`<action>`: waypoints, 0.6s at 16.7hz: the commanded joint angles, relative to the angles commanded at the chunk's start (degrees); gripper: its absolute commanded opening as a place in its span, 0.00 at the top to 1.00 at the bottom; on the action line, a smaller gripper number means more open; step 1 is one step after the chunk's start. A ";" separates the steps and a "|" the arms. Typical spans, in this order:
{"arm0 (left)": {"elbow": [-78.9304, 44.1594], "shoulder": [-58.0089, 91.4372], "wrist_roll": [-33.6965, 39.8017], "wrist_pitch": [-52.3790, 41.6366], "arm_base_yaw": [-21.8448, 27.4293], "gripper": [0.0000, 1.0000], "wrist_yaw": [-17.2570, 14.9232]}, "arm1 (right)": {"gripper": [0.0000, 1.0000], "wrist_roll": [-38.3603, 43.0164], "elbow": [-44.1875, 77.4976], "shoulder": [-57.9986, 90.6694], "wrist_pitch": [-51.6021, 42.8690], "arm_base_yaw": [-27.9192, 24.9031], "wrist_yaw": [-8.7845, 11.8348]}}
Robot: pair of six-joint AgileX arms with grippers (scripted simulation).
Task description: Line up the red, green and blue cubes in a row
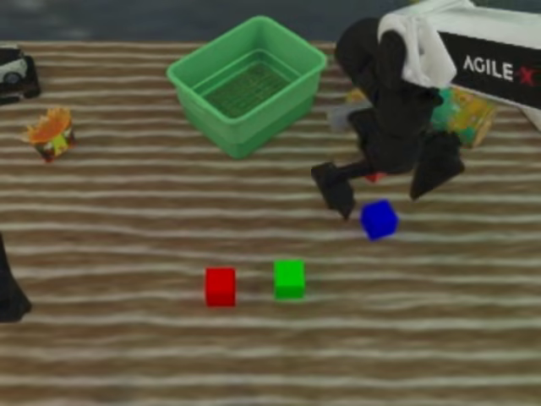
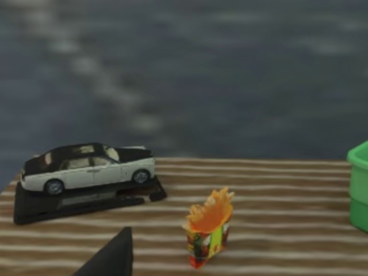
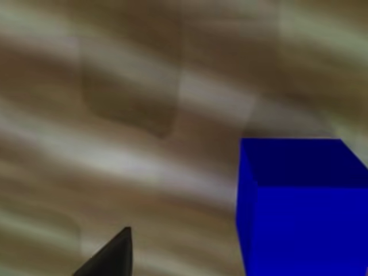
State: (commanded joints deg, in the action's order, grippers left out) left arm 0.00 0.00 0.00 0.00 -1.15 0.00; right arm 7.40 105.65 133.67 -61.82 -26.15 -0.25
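Green basket (image 1: 246, 85) at table's far middle, nothing inside but its slotted floor. Red cube (image 1: 221, 286) near side of basket, green cube (image 1: 289, 278) just right of red, apart; blue cube (image 1: 379, 220) farther right, nearer basket, tilted. Right gripper (image 1: 382, 193) beside basket's right, fingers spread, blue cube between fingertips, untouched. Left arm parked at left edge, jaw state unclear. Left wrist view fully shows toy car (image 2: 86, 167) on stand; fries carton (image 2: 208, 236) near it.
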 joint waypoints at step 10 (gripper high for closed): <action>0.00 0.00 0.00 0.00 0.00 0.00 0.00 | 0.15 0.17 -5.14 3.01 8.00 -0.16 -0.03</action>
State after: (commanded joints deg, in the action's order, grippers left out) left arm 0.00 0.00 0.00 0.00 -1.15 0.00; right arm 7.58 100.51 136.68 -53.83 -26.31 -0.29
